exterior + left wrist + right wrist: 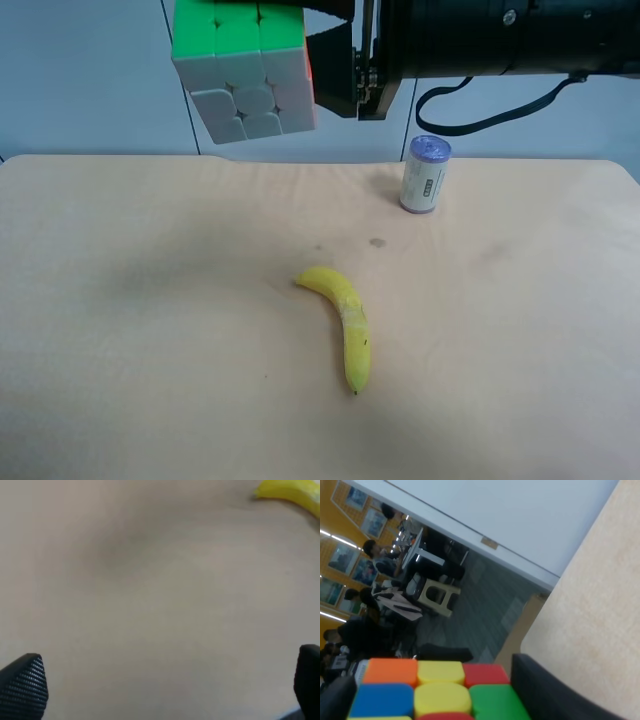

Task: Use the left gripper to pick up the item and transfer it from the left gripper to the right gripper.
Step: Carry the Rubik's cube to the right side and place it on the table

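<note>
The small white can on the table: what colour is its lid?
Purple lid, seen best in the exterior high view.

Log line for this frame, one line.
phase: handover done | right gripper: shut on puzzle cube, aloft | left gripper: open, empty, over table

On my watch, entry one, the cube, hung between my right gripper's fingers above the table's far edge; entry two, the banana, lay mid-table; entry three, the can, stood behind it, well apart.
</note>
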